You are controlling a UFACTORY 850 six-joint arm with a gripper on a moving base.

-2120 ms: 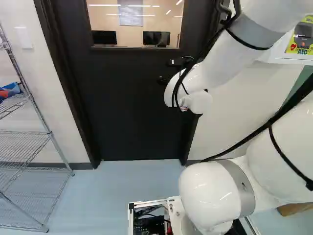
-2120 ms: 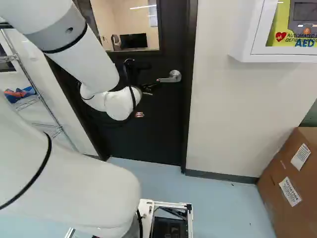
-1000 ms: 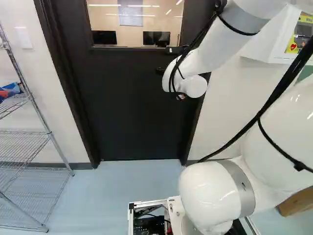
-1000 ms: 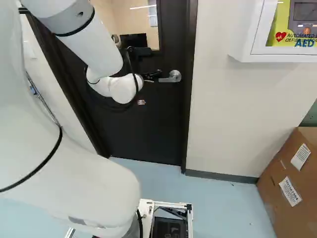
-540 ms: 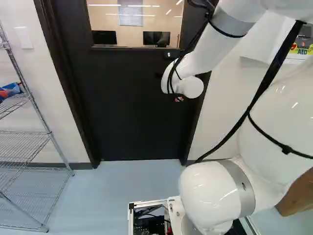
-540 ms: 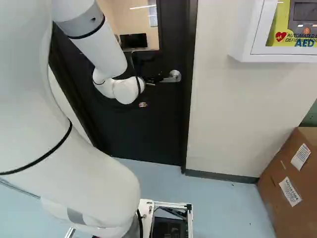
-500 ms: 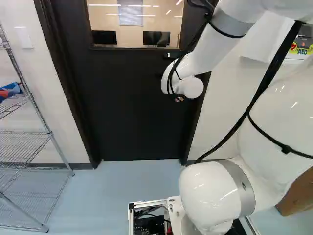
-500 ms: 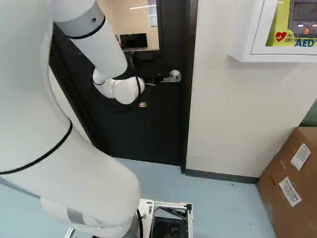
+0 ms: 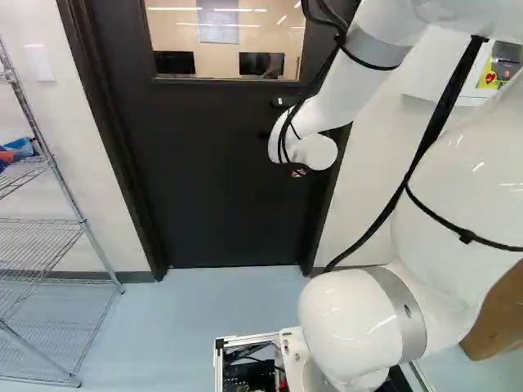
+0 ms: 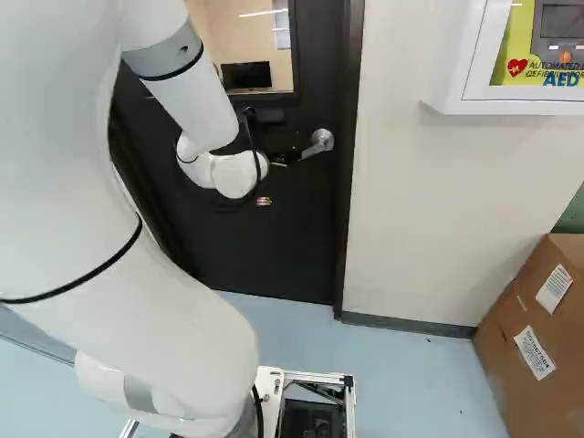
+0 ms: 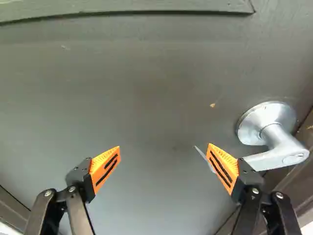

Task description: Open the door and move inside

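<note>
A: what's the R base cam showing rn?
B: door (image 10: pixel 274 251) is sitting closed, gripper (image 10: pixel 288 157) is hanging w/ fingers spread wide, lever handle (image 10: pixel 321 141) is slanting down behind 1 finger, wall cabinet (image 10: pixel 444 55) is hanging further R

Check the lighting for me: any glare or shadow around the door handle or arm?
Wrist view: soft shading on the door; handle bright, partly behind the end effector. Right base view: end effector dark against the dark door, its outline hard to pick out. Left base view: glints on the white arm; bright streaks in the window, lamps or reflections, I cannot tell.
</note>
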